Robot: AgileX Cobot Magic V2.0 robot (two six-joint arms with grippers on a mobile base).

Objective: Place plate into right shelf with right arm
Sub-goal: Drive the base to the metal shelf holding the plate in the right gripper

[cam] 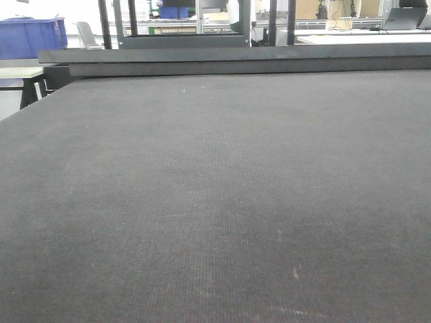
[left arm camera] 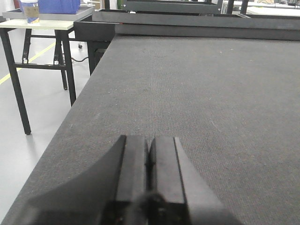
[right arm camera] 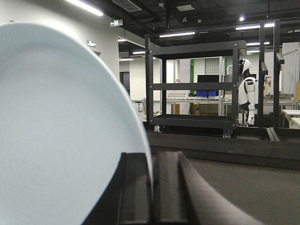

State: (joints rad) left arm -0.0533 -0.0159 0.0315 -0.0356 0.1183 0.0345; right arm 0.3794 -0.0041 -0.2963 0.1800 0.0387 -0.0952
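The white plate (right arm camera: 61, 131) stands on edge and fills the left half of the right wrist view. My right gripper (right arm camera: 151, 155) is shut on its rim, with the thin edge pinched between the two black fingers. It is held above the dark felt table (right arm camera: 243, 187). The left gripper (left arm camera: 149, 140) is shut with nothing in it, low over the same table (left arm camera: 211, 93) near its left edge. Neither gripper appears in the front view, which shows only the bare table (cam: 215, 188). The right shelf is out of view.
A dark-framed rack (right arm camera: 197, 84) stands beyond the table's far end, behind a raised black rail (right arm camera: 225, 147). A white humanoid figure (right arm camera: 247, 91) stands behind it. Left of the table is open floor (left arm camera: 28, 140) and a side table (left arm camera: 33, 24) carrying a blue bin (left arm camera: 58, 5).
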